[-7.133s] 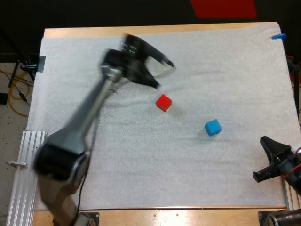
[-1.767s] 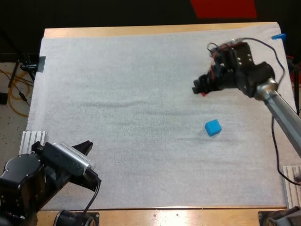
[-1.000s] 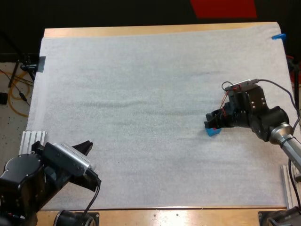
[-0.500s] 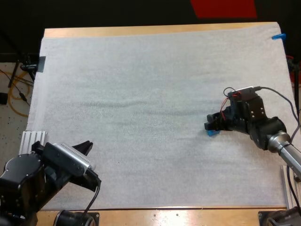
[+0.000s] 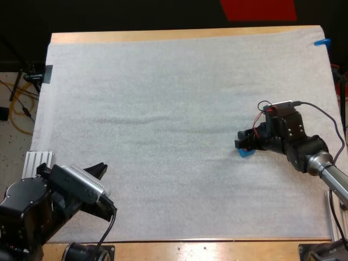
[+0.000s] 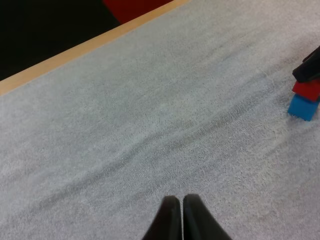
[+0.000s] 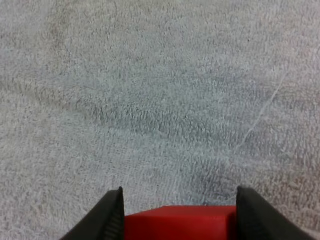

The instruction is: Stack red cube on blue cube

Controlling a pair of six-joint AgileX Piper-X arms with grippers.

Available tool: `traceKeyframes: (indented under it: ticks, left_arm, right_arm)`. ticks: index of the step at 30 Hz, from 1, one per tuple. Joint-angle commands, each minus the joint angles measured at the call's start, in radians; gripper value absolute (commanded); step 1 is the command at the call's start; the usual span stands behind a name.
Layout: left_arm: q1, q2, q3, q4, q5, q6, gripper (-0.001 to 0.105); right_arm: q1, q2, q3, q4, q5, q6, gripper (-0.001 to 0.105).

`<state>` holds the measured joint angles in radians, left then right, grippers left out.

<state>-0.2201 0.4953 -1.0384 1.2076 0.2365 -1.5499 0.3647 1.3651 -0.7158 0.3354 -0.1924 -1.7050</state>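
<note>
Across the wooden table [image 5: 163, 35], looked down on a white mat [image 5: 163, 81] with one shallow crease running roughly from 9 towards 3 o'clock. Found the right gripper [image 5: 242, 141] low over the mat at about 3 o'clock, jaws clamped on the red cube [image 7: 180, 222] from both sides. From the left wrist view, saw that red cube seated on top of the blue cube [image 6: 302, 106], faces touching. From the high view, caught only a sliver of blue beneath the black fingers. Placed the left gripper [image 6: 176, 202] at about 7 o'clock, over the mat's near corner, well apart from both cubes, jaws closed on nothing, fingertips touching.
</note>
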Motion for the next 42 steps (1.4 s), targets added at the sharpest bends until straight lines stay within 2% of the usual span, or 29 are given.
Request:
traceKeyframes:
  ticks: [1, 42]
  left_arm:
    - [-0.004, 0.003, -0.003, -0.001, 0.008, 0.007, 0.000]
    - [-0.004, 0.003, -0.003, -0.001, 0.008, 0.007, 0.000]
  right_arm:
    - [-0.002, -0.003, -0.001, -0.009, -0.013, 0.005, 0.021]
    - [-0.002, -0.003, 0.023, -0.032, -0.031, 0.003, 0.022]
